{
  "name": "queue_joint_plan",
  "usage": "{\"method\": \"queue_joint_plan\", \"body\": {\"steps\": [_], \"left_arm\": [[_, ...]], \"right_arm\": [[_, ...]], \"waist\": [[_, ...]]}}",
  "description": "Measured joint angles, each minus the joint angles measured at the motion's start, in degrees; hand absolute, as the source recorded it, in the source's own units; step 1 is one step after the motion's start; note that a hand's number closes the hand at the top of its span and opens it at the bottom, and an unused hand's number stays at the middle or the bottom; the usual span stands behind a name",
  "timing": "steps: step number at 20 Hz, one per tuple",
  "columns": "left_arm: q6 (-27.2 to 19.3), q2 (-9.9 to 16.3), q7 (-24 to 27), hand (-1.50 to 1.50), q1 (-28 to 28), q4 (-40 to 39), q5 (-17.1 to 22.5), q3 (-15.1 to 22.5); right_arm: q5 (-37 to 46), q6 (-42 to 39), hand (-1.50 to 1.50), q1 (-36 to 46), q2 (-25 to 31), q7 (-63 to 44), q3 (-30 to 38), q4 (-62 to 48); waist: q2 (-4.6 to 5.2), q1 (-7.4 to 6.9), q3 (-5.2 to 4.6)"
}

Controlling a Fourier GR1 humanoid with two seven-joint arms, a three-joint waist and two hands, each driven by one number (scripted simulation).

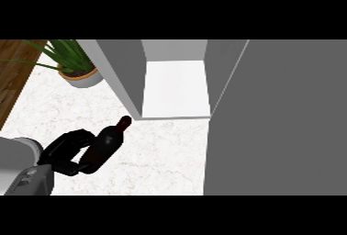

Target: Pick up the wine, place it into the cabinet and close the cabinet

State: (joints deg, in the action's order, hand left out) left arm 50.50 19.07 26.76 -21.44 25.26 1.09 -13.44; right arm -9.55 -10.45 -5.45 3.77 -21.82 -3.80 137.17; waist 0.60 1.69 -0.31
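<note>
Head view, looking steeply down on a white marbled table (pixel 163 156).

Hidden or cut off: a strip of wooden floor (pixel 15 69) is cropped by the left edge. The potted plant (pixel 78 69) at upper left loses its leaf tips at the top of the view. The left forearm (pixel 24 172) enters at the lower left corner, and only its grey end section shows. The lower body of the wine bottle (pixel 108 142) is partly covered by the hand, and its label cannot be made out. The cabinet (pixel 122 73) is cut at the top, so only its grey side walls and a pale inner shelf (pixel 175 87) are visible. The open cabinet door (pixel 278 119) fills the right of the view as a flat grey panel and hides whatever lies beyond it. The right hand shows nowhere.

Count: one plant in one grey pot, one wine bottle, one cabinet with one open door, one hand.

Pose: the left hand (pixel 64 151) lies at lower left. Its black fingers (pixel 71 137) are curled round the bottle's body from the left side, with the thumb below, gripping the bottle. The bottle is dark and tilted, its base toward the lower left and its reddish neck pointing up and right toward the cabinet's front left corner. The neck's tip lies just beside that corner, outside the cabinet, over the table. Whether the bottle's base touches the table cannot be told.
</note>
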Motion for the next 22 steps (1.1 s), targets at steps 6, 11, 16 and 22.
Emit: {"method": "queue_joint_plan", "body": {"steps": [6,11,16,22], "left_arm": [[-0.6,-0.24,1.46,1.5,0.58,0.64,-0.49,2.15],[-8.23,-2.47,6.87,1.5,4.2,3.6,0.61,1.29],[-19.64,-7.22,14.95,1.5,12.35,9.37,3.56,-1.87],[-24.57,-10.97,19.81,1.5,17.73,14.12,5.33,-1.86]], "right_arm": [[-0.32,-0.36,-1.5,-0.23,0.38,0.24,0.82,0.21],[0.03,-0.23,-1.5,0.09,0.43,0.56,1.51,-0.36],[-0.34,0.35,-1.5,0.38,0.64,-0.38,2.76,-0.8],[0.79,0.17,-1.5,0.84,0.23,0.56,2.21,-1.89]], "waist": [[-0.04,-0.1,-0.01],[-0.47,-1.1,0.36],[-1.04,-2.48,0.78],[-0.95,-2.13,0.81]]}}
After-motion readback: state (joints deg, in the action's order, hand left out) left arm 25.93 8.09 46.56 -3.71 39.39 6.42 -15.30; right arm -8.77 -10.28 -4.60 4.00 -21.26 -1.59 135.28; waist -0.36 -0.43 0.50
